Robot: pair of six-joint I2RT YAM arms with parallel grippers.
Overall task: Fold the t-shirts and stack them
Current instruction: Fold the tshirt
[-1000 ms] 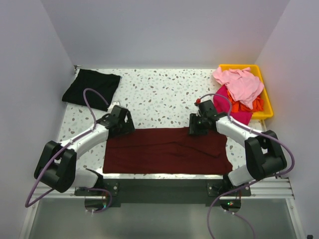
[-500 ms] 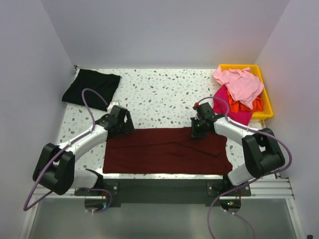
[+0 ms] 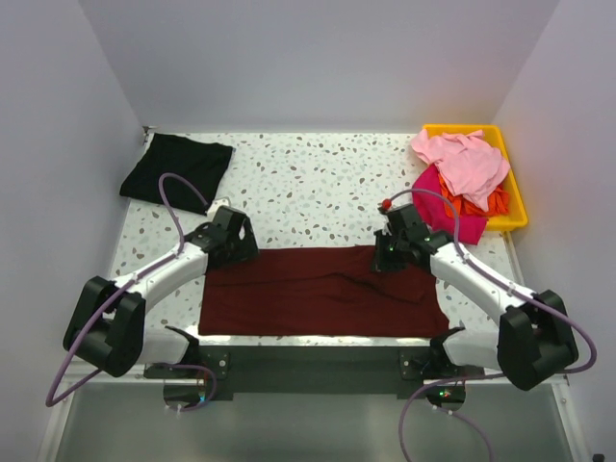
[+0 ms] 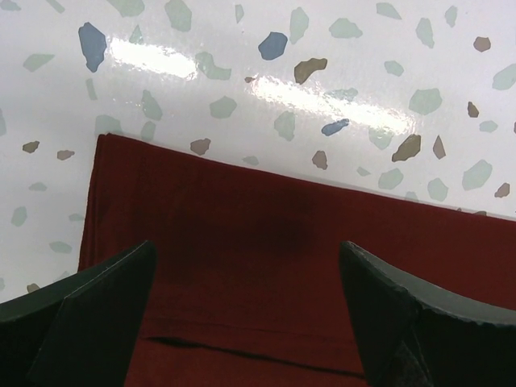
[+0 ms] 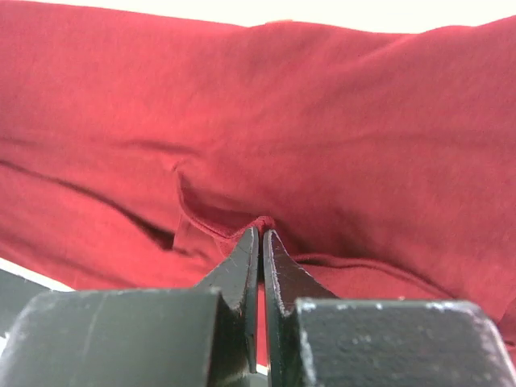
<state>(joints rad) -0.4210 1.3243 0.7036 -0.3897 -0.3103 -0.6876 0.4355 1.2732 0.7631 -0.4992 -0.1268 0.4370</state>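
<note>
The maroon t-shirt (image 3: 322, 294) lies flat as a wide band along the near edge of the table (image 3: 308, 183). Its long axis runs left to right, just ahead of the two arm bases. Both arms reach toward the band's far long edge. The right gripper (image 5: 260, 238) is clenched short of it, right of the middle, and its wrist view shows the two fingers pressed together with a small ridge of maroon cloth drawn up into their tips. The left gripper (image 4: 246, 254) hangs over the shirt's far left corner with its fingers spread wide and nothing between them. The corner and far hem lie straight ahead of it, but whether the fingertips touch the cloth cannot be told. The coming move turns on that far edge. It is free on the left, and on the right the pinch is short of it, so the left arm, being nearer the corner, probably needs to close on it before the edge can be carried evenly across the short axis toward the near side. Lifted by the right pinch alone, the soft cloth would likely skew and bunch. A black t-shirt (image 3: 176, 170) sits folded at the far left corner of the table. A pink t-shirt (image 3: 462, 159), a magenta one (image 3: 452, 219) and an orange one (image 3: 491, 200) are heaped in and over the yellow bin (image 3: 515, 197) at the far right.
</note>
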